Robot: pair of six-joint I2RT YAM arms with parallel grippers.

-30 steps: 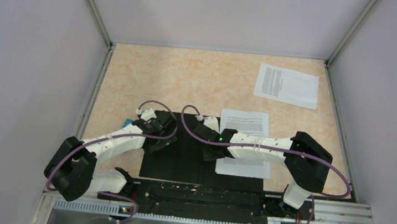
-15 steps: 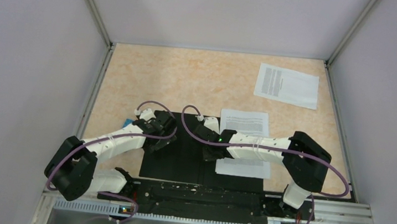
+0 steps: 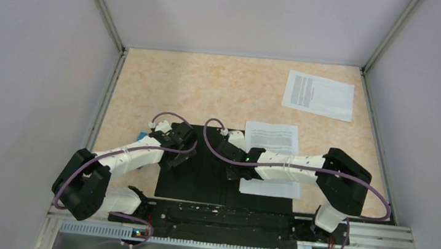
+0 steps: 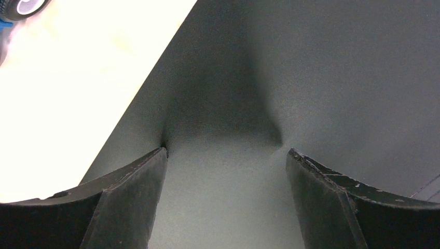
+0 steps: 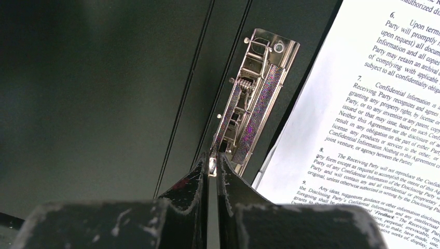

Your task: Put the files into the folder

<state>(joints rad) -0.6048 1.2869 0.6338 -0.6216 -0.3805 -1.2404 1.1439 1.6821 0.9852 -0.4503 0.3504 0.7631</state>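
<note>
- A robot test booth, the kind found in a lab.
- Plain grey walls (image 3: 28,48) box in a marbled surface (image 3: 209,86).
- The left arm (image 3: 128,158) and right arm (image 3: 288,162) are bolted to a metal rail (image 3: 373,236).

Middle of the nearer sheet (image 3: 272,136) under the right arm (image 3: 288,165)

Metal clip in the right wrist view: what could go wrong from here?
1. The right gripper pinches only the tip of the metal clip; the thin lever might slip out.
2. The near sheet lies right beside the clip, so its edge could get caught or creased.
3. The left gripper is open over the folder; unless it presses down, the folder may shift.
</note>
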